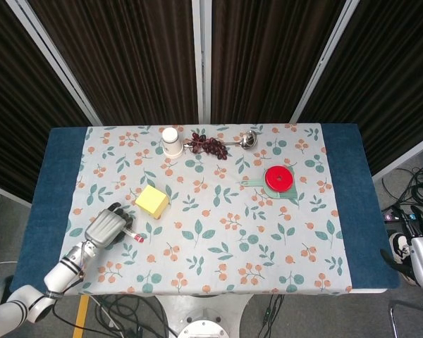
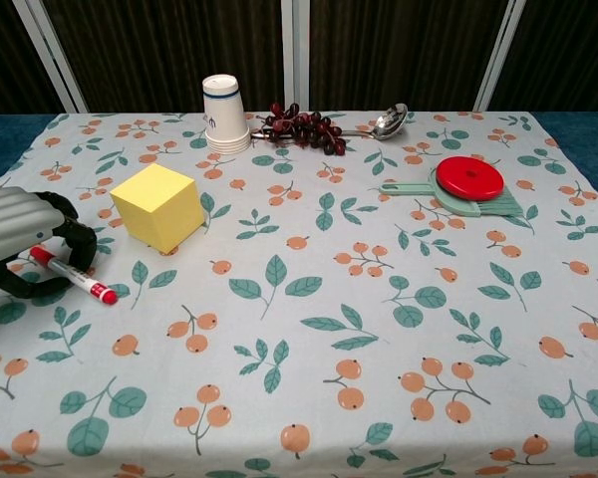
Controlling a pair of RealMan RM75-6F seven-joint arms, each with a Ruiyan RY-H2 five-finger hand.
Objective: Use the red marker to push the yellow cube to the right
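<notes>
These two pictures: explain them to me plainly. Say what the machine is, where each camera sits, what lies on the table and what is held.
It is a two-armed robot with humanlike hands. One camera looks down from its head, the other forward from its chest. The left hand grips a red marker beside a yellow cube. The right hand is not in view. On the flowered tablecloth also lie an upturned paper cup, grapes, a spoon and a red disc on a green holder.

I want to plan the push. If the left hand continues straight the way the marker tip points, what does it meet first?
Probably nothing: the left hand aims the red marker toward bare cloth, passing in front of the yellow cube, though depth is unclear.
</notes>
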